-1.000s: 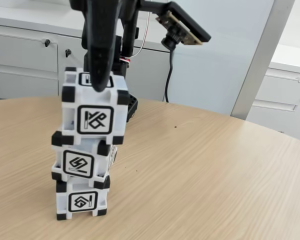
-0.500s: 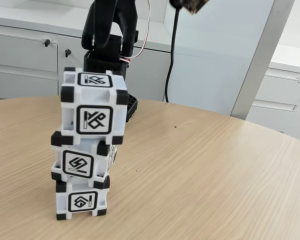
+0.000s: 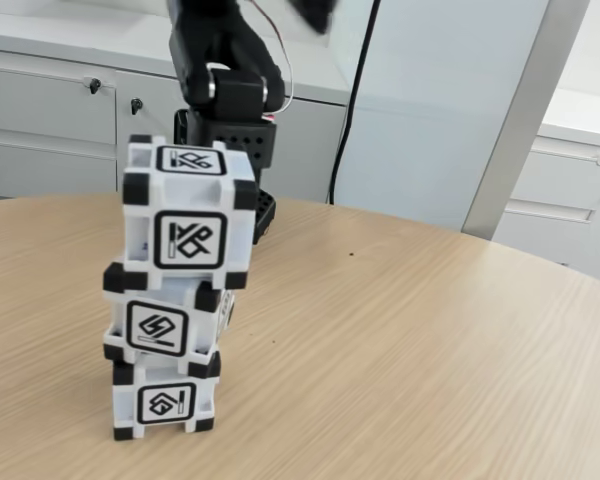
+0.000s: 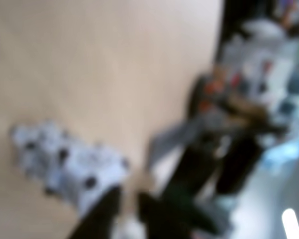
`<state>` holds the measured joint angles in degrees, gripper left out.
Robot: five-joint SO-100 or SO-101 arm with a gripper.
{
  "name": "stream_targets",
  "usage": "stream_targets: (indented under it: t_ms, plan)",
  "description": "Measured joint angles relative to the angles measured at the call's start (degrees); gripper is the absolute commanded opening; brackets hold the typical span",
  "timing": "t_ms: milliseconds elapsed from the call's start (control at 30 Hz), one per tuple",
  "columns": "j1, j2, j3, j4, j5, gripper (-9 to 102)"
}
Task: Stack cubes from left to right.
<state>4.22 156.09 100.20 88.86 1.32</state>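
Three white cubes with black corners stand in one stack on the wooden table (image 3: pixel 430 350) at the left of the fixed view. The top cube (image 3: pixel 188 215) sits slightly offset on the middle cube (image 3: pixel 165 325), which rests on the bottom cube (image 3: pixel 165 400). The black arm (image 3: pixel 225 80) is raised behind the stack, clear of it. The wrist view is heavily blurred: the stack (image 4: pixel 65 164) is a white blob at lower left, and my gripper (image 4: pixel 127 214) shows as two dark fingers at the bottom edge with a narrow gap and nothing clearly between them.
The arm's base (image 3: pixel 260 210) stands just behind the stack. A black cable (image 3: pixel 345 120) hangs down beside it. Grey cabinets (image 3: pixel 50 110) and a white pillar (image 3: pixel 520 110) lie beyond the table's far edge. Bare tabletop spreads to the right of the stack.
The gripper has lifted off the top cube and gone up out of the fixed view; the arm has folded back. The stack has stayed in place.
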Motion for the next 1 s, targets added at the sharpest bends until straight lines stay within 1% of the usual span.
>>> stream_targets:
  t_ms: [200, 333, 467, 600, 767, 867, 1000]
  plan:
    - [-9.84, 3.08, 0.00, -0.26, 2.64, 0]
    - [-12.74, 3.16, 0.00, -4.31, 3.16, 0]
    - [-12.57, 3.16, 0.00, -8.00, 3.69, 0]
    - [-12.39, 4.92, 0.00, -9.14, 6.06, 0]
    - [-12.74, 18.02, 0.44, -9.23, 7.73, 0]
    - [-13.18, 26.54, 3.43, -9.23, 7.73, 0]
    - [-13.10, 28.65, 11.95, -9.58, 6.59, 0]
